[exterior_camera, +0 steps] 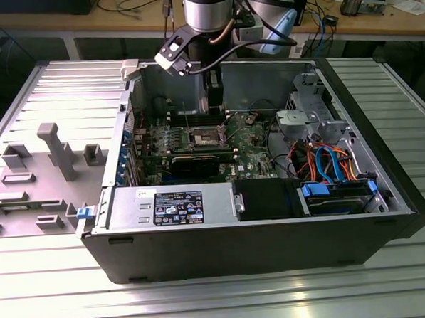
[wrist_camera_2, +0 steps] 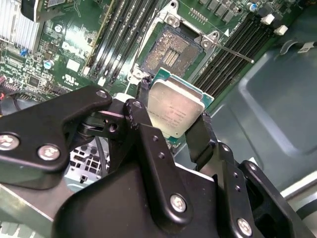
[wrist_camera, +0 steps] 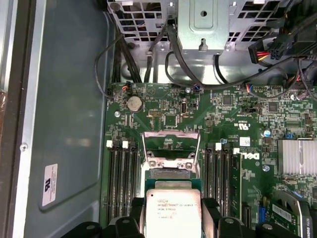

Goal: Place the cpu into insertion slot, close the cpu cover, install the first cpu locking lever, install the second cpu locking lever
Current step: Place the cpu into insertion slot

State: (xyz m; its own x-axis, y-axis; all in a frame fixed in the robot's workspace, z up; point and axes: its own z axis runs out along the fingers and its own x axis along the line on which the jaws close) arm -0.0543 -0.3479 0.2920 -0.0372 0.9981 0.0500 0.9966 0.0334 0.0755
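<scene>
1. Closest, the gripper point(wrist_camera_2: 172, 116) has its jaws clamped on the cpu point(wrist_camera_2: 176, 110), with a black finger point(wrist_camera_2: 198, 136) on each of two opposite edges and the silver top showing.
2. Just beyond, the insertion slot point(wrist_camera_2: 171, 49) lies bare with its pin field uncovered. The cpu is held above it, not seated.
3. Farther on, the cpu cover point(wrist_camera: 171, 162) stands swung up off the slot.
4. Long black memory slots point(wrist_camera_2: 124, 34) flank the socket.
</scene>
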